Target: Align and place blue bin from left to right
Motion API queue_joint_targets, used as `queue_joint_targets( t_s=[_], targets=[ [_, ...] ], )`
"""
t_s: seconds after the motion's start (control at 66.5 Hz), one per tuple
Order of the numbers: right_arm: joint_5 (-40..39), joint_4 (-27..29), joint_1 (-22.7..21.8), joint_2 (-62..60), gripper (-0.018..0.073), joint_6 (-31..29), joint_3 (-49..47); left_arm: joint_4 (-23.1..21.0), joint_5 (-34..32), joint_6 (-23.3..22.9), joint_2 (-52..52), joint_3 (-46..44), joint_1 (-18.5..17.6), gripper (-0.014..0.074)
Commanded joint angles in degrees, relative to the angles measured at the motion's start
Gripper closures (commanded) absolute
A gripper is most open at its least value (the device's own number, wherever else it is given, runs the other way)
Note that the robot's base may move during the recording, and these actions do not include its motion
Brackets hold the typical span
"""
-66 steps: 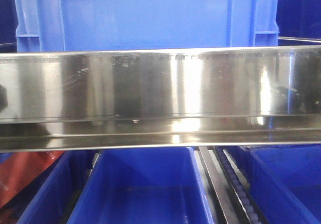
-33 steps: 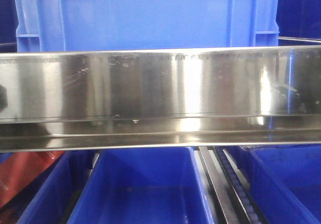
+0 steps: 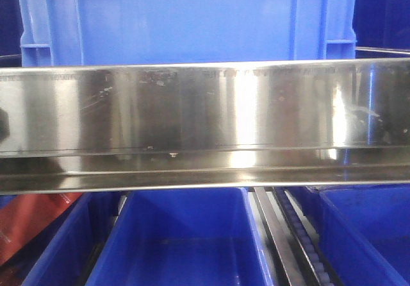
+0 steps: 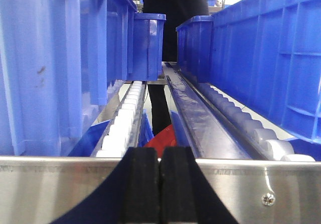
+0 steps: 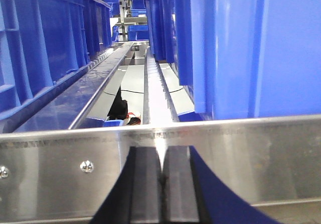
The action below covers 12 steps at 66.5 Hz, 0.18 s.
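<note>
Left gripper (image 4: 159, 184), black pads pressed together, sits at 6 o'clock before a steel rail (image 4: 60, 189). Blue bin (image 4: 50, 68) fills 9 o'clock; white rollers (image 4: 123, 126) run toward 12, another blue crate (image 4: 271, 58) at 3.

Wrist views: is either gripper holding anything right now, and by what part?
Nothing is held. The left gripper and right gripper are both shut with pads together and nothing between them, each facing a steel rail in front of the blue bin.
</note>
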Motion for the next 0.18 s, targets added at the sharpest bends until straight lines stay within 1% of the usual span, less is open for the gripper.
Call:
queue_joint_targets(
  t_s=[0.0,0.165],
  targets=[
    [-1.0,-0.2,-0.3,-0.2,0.0626,-0.3,0.0,-0.4,-1.1,0.3,-0.3,-0.1,0.2,0.0707],
    [-1.0,-0.2,-0.3,-0.2,0.0626,-0.3,0.0,-0.4,-1.1,0.3,-0.3,-0.1,0.2,0.0707]
  ],
)
